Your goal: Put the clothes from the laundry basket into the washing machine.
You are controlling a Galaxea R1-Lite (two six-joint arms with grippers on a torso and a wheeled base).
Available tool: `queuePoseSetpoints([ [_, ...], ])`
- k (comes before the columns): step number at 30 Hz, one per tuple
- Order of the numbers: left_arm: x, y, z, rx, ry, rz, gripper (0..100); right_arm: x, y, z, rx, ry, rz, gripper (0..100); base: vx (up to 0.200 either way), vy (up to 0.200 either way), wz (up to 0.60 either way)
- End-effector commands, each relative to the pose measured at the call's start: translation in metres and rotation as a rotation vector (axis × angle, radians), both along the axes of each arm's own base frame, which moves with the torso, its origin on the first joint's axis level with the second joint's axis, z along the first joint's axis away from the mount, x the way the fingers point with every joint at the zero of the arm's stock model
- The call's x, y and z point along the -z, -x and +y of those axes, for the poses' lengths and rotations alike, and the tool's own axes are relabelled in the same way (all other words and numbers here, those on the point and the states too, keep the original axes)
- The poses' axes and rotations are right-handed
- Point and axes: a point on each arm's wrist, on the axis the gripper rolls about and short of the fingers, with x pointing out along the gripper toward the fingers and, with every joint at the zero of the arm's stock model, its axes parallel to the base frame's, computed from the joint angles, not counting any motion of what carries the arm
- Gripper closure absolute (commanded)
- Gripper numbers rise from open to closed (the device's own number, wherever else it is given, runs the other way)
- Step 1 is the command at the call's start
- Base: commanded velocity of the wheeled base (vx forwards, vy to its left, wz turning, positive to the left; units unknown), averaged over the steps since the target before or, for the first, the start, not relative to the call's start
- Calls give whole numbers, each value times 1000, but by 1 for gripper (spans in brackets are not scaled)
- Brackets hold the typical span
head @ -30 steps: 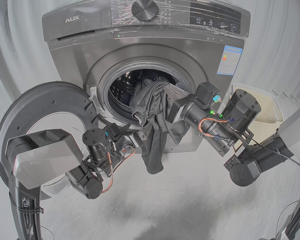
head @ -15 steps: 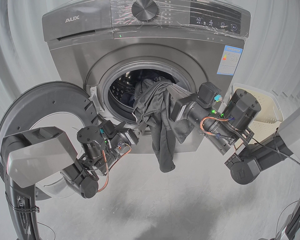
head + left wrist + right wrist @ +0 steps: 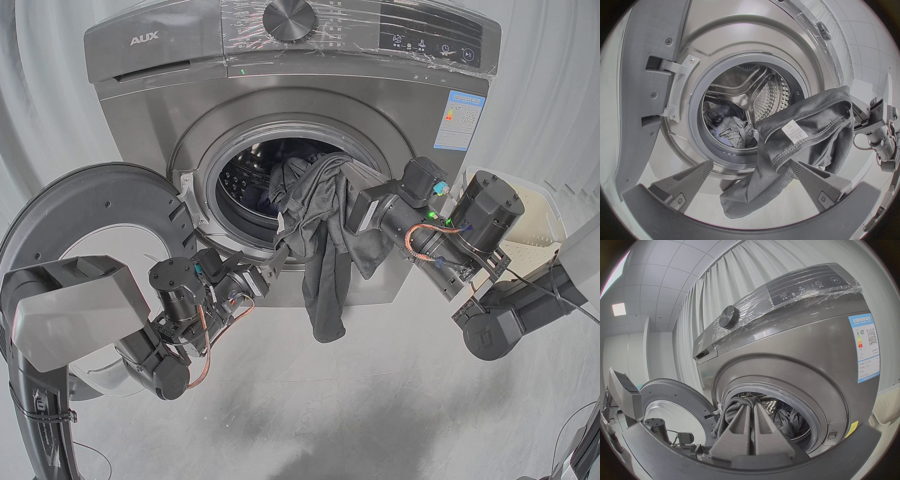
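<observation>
Pale pleated curtain (image 3: 44, 94) hangs at upper left and upper right of the head view. Smooth grey floor (image 3: 375, 406) spans the lower half. White tiled ceiling (image 3: 662, 268) carries one lit light panel (image 3: 618, 309); plain white wall (image 3: 659, 355) adjoins the curtain.

The washing machine (image 3: 156, 119) was brushed metallic grey; its control panel (image 3: 431, 37) was black with white icons. The sticker (image 3: 459, 119) was blue and white, with a red-to-green bar scale. The drum (image 3: 770, 97) was bright steel, dotted with perforations. The garment (image 3: 319, 206) was plain charcoal with a white label (image 3: 794, 131). The clothes (image 3: 734, 132) in the drum were grey and dark blue. The laundry basket (image 3: 537, 212) was cream, finely dotted. The left end effector (image 3: 750, 164) and right end effector (image 3: 752, 407) were matte dark grey. The braided cable (image 3: 409, 244) was copper-orange. The floor (image 3: 350, 406) was pale grey.
</observation>
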Motion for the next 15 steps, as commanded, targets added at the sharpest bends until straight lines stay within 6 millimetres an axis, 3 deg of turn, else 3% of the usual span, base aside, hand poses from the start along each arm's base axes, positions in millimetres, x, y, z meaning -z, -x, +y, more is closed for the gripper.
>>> queuePoseSetpoints([
  [1, -2, 0, 1, -2, 5, -6, 0, 0, 0, 0, 0, -1, -1, 100, 0, 0, 0],
  [15, -9, -5, -14, 34, 32, -49, 0, 5, 0, 6, -10, 9, 11, 100, 0, 0, 0],
])
